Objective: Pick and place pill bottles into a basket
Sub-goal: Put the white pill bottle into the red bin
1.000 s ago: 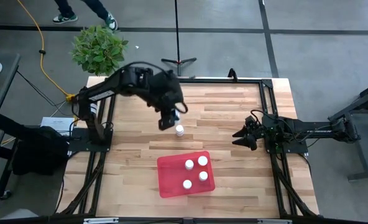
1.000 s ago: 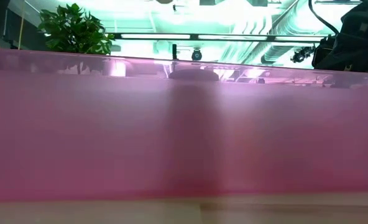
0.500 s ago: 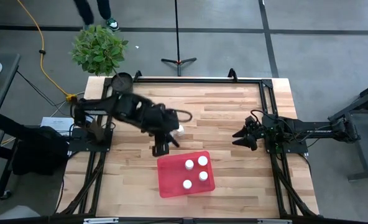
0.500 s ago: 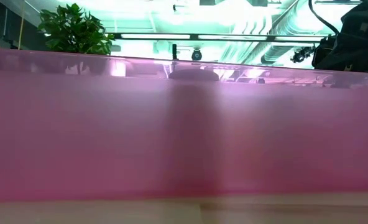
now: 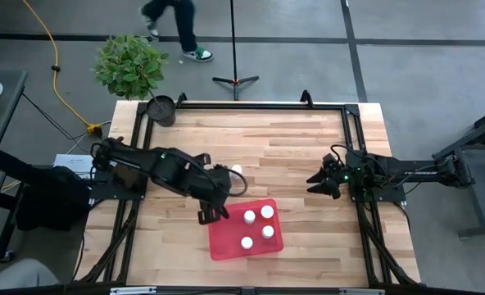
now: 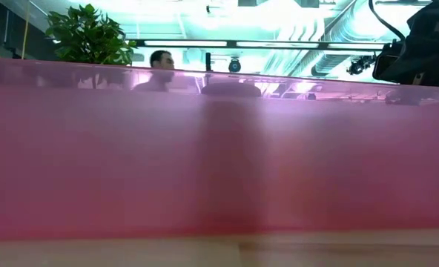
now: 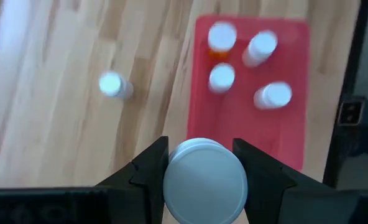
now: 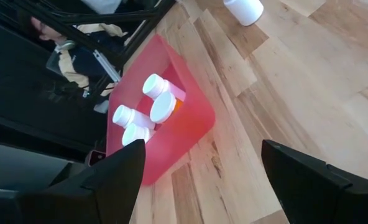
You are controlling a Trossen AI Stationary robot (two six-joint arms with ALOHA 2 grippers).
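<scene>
Pale wood planks make up my table (image 5: 292,147), framed by dark rails, with grey floor all around it. At the far left corner stands a leafy green plant (image 5: 129,64) in a dark round pot, just inside the table's corner. A person (image 5: 177,23) walks across the floor beyond the table; from the low camera their head shows over the translucent red wall that fills almost the whole view.

My left gripper (image 5: 212,211) hovers high over the wood just beside the left edge of the basket (image 5: 226,239). Its fingers (image 7: 148,168) are closed on one pill bottle (image 7: 204,180) — the white cap sits squeezed between both fingers in my left wrist camera.

Counting the bottles: six. One is in my left gripper. One stands alone on the bare wood (image 5: 236,170), beyond the basket and apart from it. Four stand inside the basket (image 5: 249,216) (image 5: 266,211) (image 5: 268,232) (image 5: 247,242), clustered toward its right half; one of them shows an orange body in the wrist view (image 7: 220,37).

My right gripper (image 5: 315,183) waits well to the right, over the table near the right rail, pointing toward the middle — its fingers are spread apart and hold nothing.
</scene>
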